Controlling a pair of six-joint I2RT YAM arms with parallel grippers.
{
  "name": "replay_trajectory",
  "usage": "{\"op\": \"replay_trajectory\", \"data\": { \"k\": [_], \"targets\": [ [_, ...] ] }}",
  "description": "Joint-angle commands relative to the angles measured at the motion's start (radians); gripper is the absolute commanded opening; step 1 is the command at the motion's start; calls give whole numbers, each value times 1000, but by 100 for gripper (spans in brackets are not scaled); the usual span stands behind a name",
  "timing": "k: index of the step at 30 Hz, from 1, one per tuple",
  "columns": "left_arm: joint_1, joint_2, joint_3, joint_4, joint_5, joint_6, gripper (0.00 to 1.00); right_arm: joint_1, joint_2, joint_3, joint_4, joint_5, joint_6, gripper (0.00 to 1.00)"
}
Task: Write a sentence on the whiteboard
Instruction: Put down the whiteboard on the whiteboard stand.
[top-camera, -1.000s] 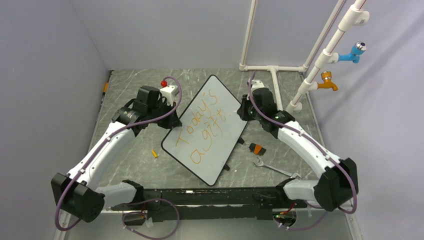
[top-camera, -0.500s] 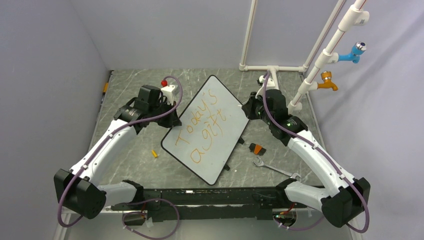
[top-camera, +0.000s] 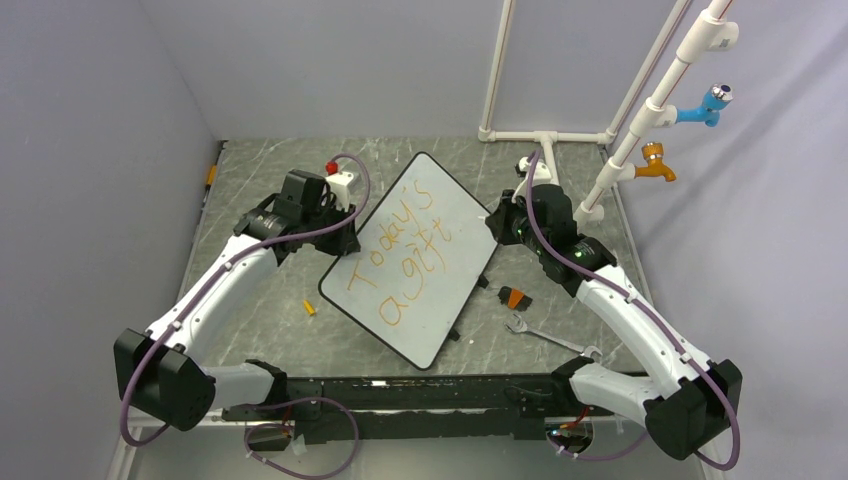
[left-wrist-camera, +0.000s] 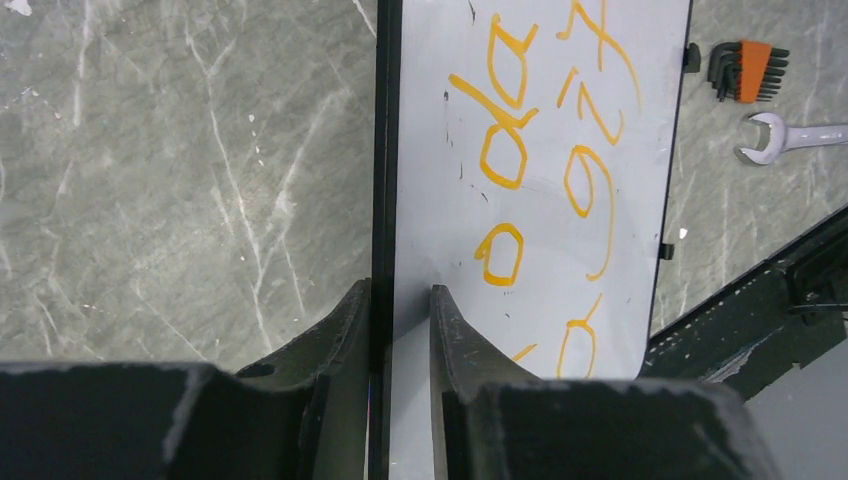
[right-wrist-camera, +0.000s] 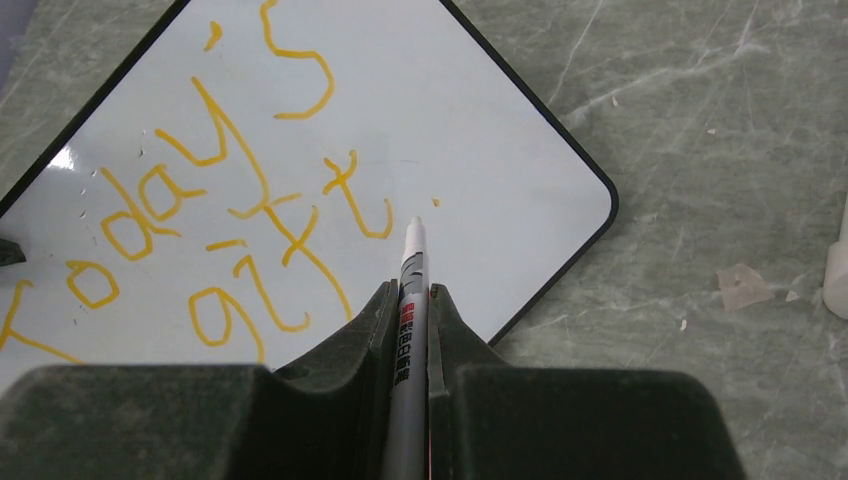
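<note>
While looking down from above, find the whiteboard (top-camera: 440, 300) lying askew on the grey marbled worktop (top-camera: 300, 340) between the two arms, one corner toward the back wall, another toward the near rail; read on it the sentence (top-camera: 405, 255) in orange, "Today's" above "gift", running slantwise across the white face; note a small orange dot just past the last t; see the left jaws astride the board's left rim, one finger (left-wrist-camera: 345, 330) outside over the worktop, the other over the white face, narrowly parted with the black rim in the gap; cannot tell whether pinching the rim or merely flanking it; see the right jaws closed tight on a marker (right-wrist-camera: 412, 300), white tip poking out over the board's right part, just beside the end of "gift"; cannot tell whether touching the surface; find right of the board, apart from it, a set of hex keys (top-camera: 514, 297) in an orange holder and, nearer the rail, a wrench (top-camera: 545, 337); find left of the board a small orange bit (top-camera: 310, 307) on the stone.
</note>
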Motion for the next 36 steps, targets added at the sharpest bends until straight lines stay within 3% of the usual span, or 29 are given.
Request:
{"op": "replay_trajectory", "data": {
  "k": [1,16,29,30,31,32,36],
  "targets": [
    [-3,12,-8,3,-79,50,26,1,-21,4,26,18,4,0],
    [-3,0,14,14,-51,50,43,1,-27,7,20,26,-2,0],
    [-1,-48,28,30,-70,50,70,1,-61,-20,-13,1,10,0],
    [1,-56,25,33,-70,51,74,1,-69,-33,-18,-8,17,0],
    [3,-66,23,35,-72,52,91,2,-80,-48,-22,-17,23,0],
    [5,-75,19,38,-72,52,98,0,-92,-61,-30,-23,27,0],
    [17,-98,11,47,-62,45,99,1,-117,-86,-94,-44,36,0]
  ]
}}
